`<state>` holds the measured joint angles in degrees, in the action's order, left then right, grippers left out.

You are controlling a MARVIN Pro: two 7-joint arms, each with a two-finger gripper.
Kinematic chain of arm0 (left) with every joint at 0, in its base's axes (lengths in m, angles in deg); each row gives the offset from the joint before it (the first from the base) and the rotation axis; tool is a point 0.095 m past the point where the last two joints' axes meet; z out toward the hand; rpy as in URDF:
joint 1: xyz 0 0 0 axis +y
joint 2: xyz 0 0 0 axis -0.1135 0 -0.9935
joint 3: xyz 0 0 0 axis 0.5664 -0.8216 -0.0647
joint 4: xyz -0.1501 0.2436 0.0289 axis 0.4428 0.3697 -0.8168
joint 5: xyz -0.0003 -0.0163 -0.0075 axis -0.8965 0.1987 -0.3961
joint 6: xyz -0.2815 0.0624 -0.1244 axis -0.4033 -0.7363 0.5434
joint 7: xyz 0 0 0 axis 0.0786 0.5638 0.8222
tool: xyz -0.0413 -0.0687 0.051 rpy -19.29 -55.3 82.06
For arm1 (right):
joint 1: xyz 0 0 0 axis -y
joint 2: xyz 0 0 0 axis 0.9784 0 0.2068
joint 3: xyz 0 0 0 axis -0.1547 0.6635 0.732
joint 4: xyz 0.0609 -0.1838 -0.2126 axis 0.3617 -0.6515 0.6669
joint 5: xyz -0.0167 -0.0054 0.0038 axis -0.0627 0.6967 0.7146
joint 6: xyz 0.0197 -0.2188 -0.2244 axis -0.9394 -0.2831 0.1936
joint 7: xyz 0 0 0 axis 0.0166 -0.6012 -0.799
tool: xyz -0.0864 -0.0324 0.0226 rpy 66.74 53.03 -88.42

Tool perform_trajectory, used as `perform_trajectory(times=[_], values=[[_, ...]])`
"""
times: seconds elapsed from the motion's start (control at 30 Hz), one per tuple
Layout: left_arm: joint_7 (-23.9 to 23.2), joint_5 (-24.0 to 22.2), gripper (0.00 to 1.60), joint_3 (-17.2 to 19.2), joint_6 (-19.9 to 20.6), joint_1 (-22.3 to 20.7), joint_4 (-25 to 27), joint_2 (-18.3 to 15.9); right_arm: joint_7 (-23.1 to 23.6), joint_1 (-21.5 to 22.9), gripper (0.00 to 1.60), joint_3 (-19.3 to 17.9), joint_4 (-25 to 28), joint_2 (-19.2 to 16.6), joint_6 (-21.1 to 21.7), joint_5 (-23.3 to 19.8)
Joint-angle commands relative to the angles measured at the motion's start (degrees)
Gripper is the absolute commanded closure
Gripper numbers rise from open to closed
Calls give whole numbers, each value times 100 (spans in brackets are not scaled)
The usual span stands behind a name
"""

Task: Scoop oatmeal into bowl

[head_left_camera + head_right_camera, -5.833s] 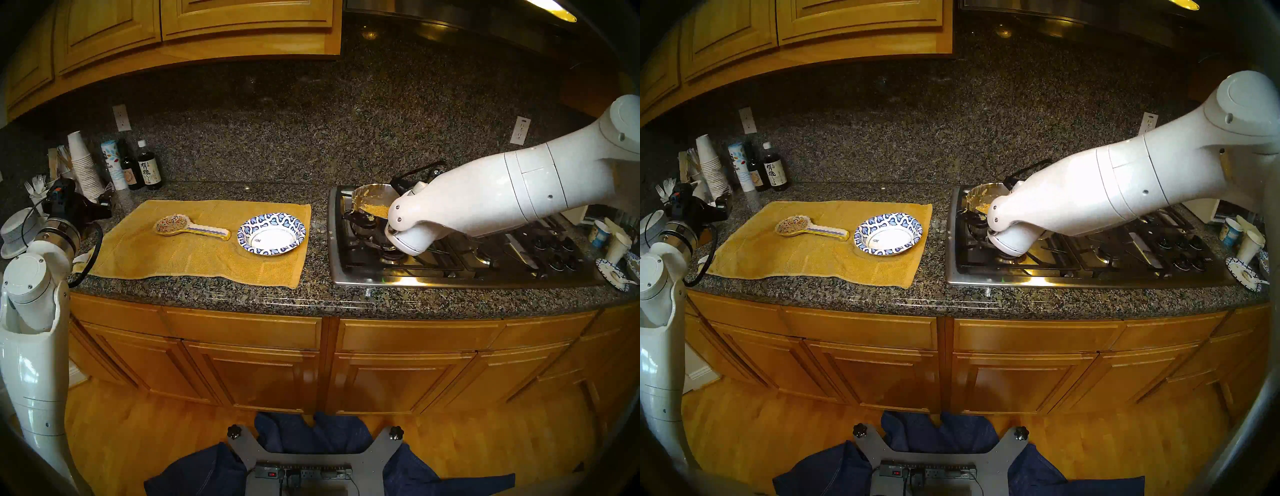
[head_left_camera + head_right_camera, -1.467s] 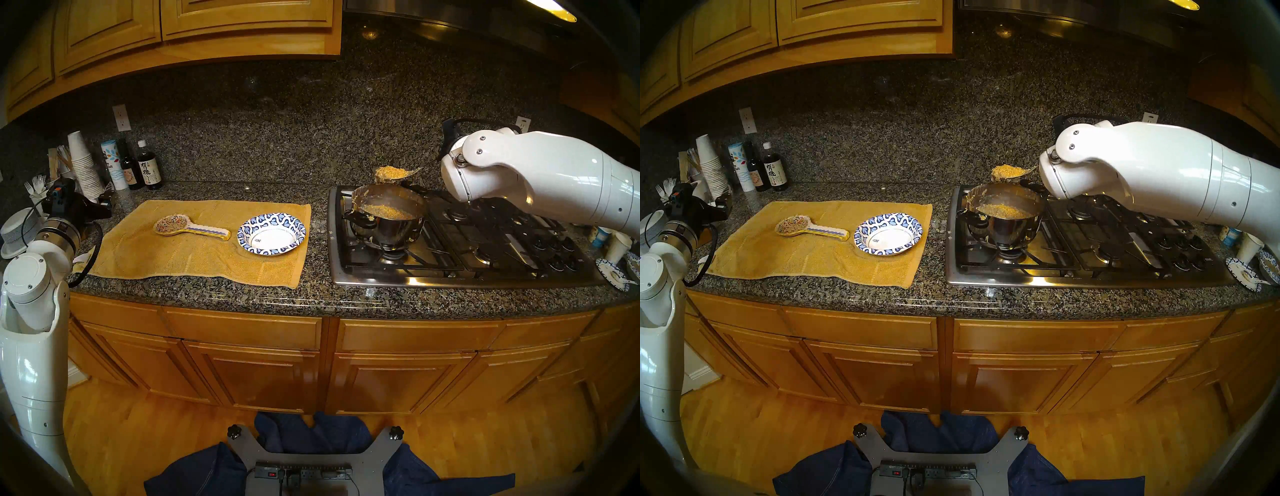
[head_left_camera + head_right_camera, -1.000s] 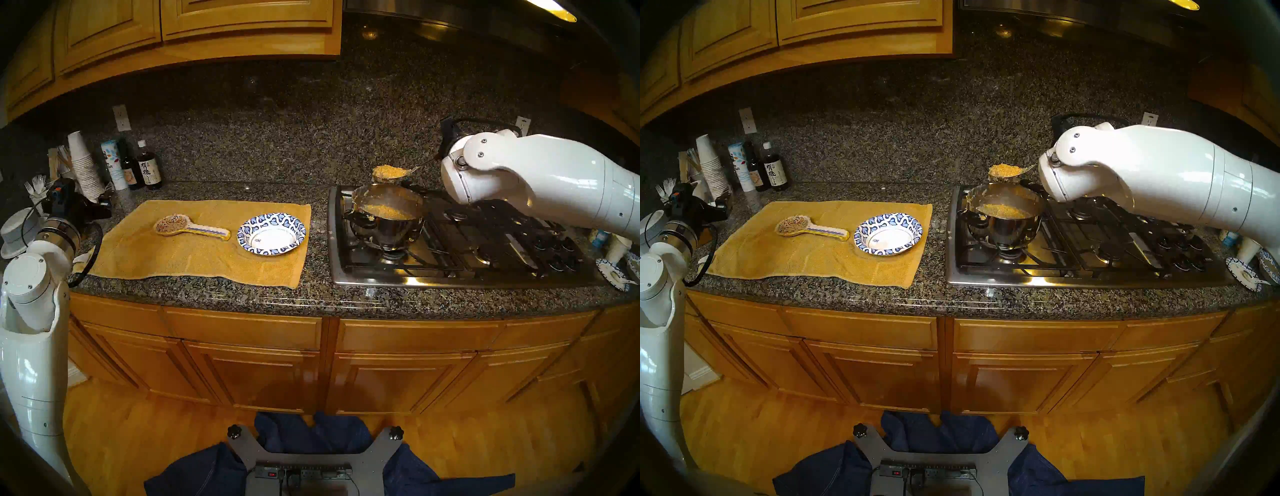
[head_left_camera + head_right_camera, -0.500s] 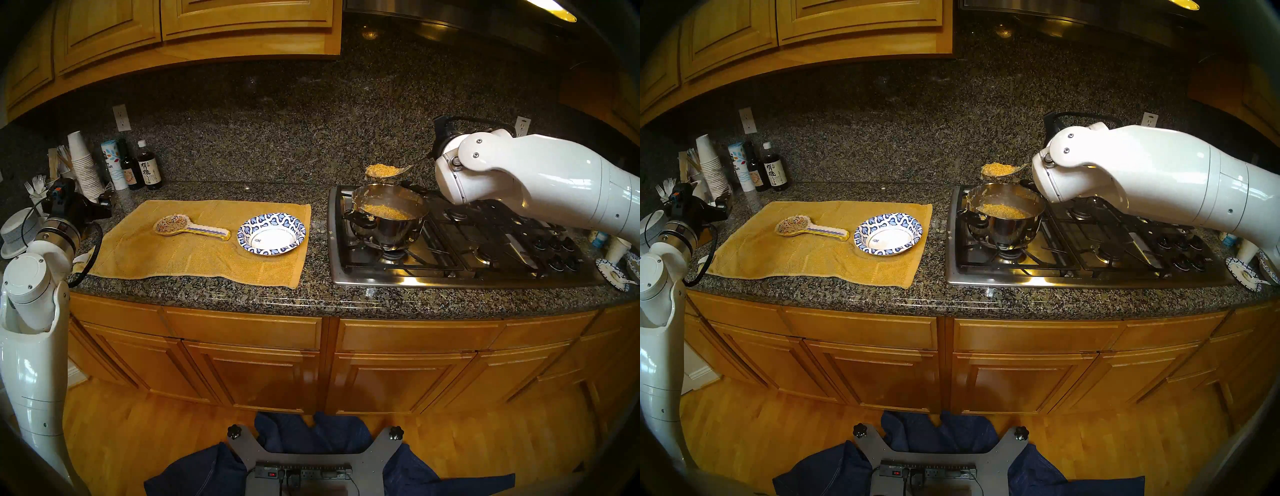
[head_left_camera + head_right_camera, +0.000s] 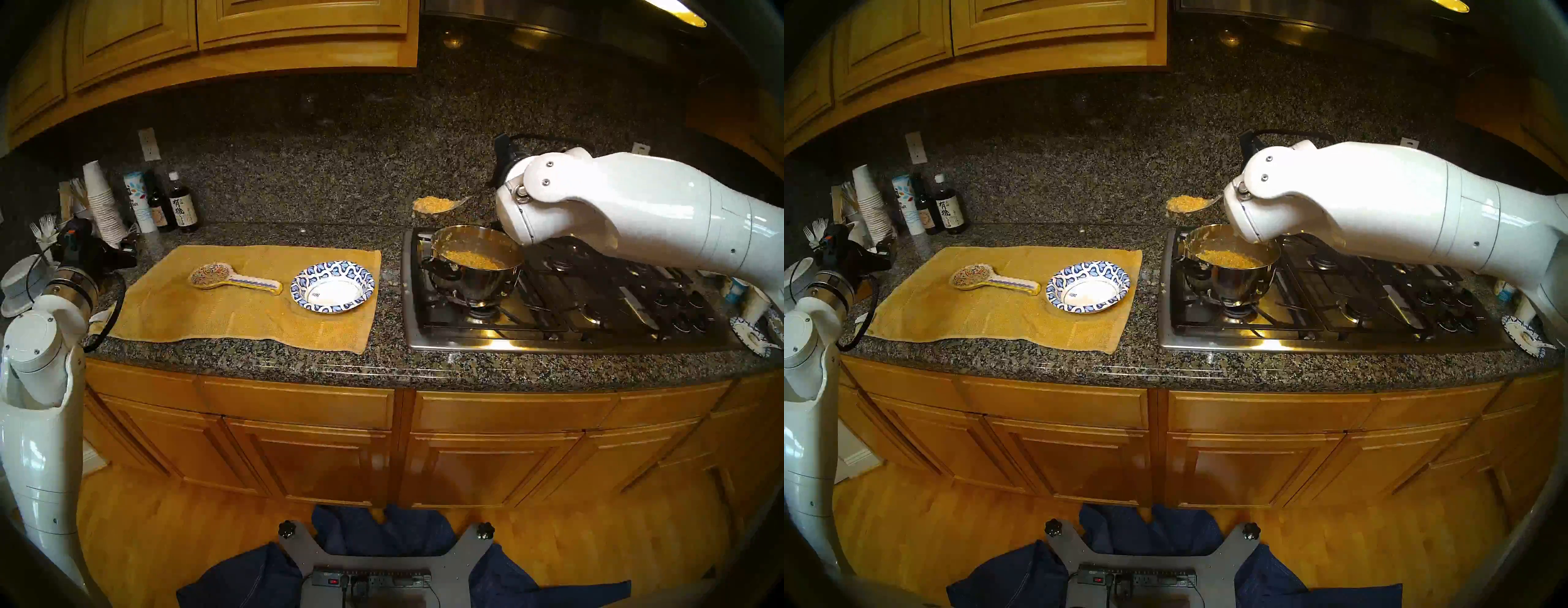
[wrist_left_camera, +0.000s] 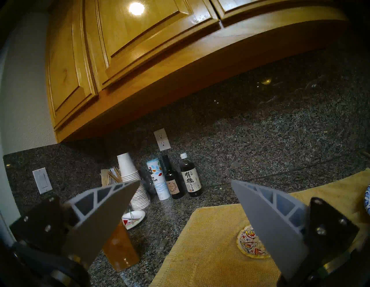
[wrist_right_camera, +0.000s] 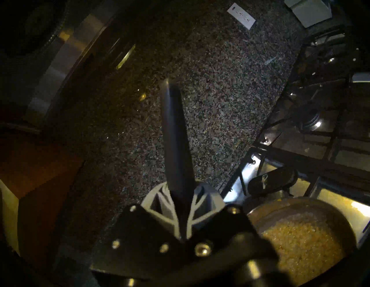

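- Oatmeal (image 5: 432, 204) sits heaped in the bowl of the spoon (image 5: 460, 199) that my right claw (image 7: 182, 202) carries, out to the claw's left, in the air above the granite counter (image 5: 390, 271) just past the pot's rim.
- My right claw's fingers (image 7: 158, 202) are clamped together on the spoon's dark handle, which sticks up between them in the wrist view.
- More oatmeal lies in the steel pot (image 5: 479, 271) on the stove (image 5: 551, 335), below and just beside my right claw.
- Further left of that claw, well apart, the blue-and-white paper bowl (image 5: 365, 278) rests on the yellow towel (image 5: 237, 314), its centre white and bare.
- A painted ceramic spoon rest (image 5: 233, 278) lies beside the bowl.
- My left claw (image 6: 185, 182) hangs spread apart, gripping nothing, over the towel's left end, facing paper cups (image 6: 128, 170) and a soy sauce bottle (image 6: 190, 178).
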<state>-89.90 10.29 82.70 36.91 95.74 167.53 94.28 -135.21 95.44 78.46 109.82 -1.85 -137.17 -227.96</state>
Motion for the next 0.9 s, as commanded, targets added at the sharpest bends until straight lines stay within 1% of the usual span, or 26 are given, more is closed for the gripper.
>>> perform_trajectory(times=[0.0, 0.03, 0.07, 0.3, 0.6, 0.87], values=[[-4, 10, 0, 59, -90, -103, 153, -82, -8, 29, 160, -478, -183, 664, -6, 57], [-4, 9, 0, 58, -90, -102, 153, -82, 5, 0, 160, -519, -167, 685, -6, 58], [-3, 9, 0, 59, -92, -102, 153, -83, -23, -18, 160, -539, -270, 837, -6, 45], [0, 5, 0, 60, -101, -97, 156, -88, -72, -230, 160, -716, -394, 1294, -6, 20], [1, 0, 0, 62, -118, -91, 157, -93, -170, -570, 160, -895, -451, 1675, -6, 80], [4, -4, 0, 62, -130, -85, 157, -98, -284, -779, 160, -951, -486, 1806, -6, 258]])
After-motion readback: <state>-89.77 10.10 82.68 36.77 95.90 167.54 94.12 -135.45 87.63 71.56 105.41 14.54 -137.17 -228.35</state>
